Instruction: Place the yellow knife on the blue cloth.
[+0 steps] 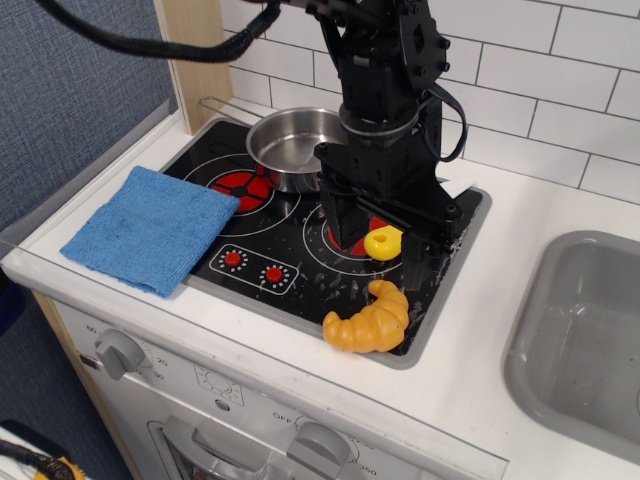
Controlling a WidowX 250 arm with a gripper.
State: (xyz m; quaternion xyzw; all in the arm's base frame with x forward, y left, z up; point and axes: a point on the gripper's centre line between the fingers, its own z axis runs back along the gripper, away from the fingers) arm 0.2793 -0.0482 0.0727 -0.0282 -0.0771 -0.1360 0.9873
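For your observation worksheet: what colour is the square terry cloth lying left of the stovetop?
Bright blue: the square terry cloth, clearest in the only view, observation.image.

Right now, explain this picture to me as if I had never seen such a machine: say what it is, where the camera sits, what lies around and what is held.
There is one picture, taken from a fixed camera in front of and above a toy kitchen counter. The black machine is a robot arm; its gripper, the pincer at its end, reaches down over the toy stove, a black panel with red burner rings. At the gripper sits the yellow knife; only its rounded yellow handle shows. The fingers seem to be around it, but the picture does not show whether they are shut on it. In front of it lies an orange croissant. Behind stands a steel pan. At the left the blue cloth lies flat, half on the stove's edge, with nothing on it. A grey sink is at the right.
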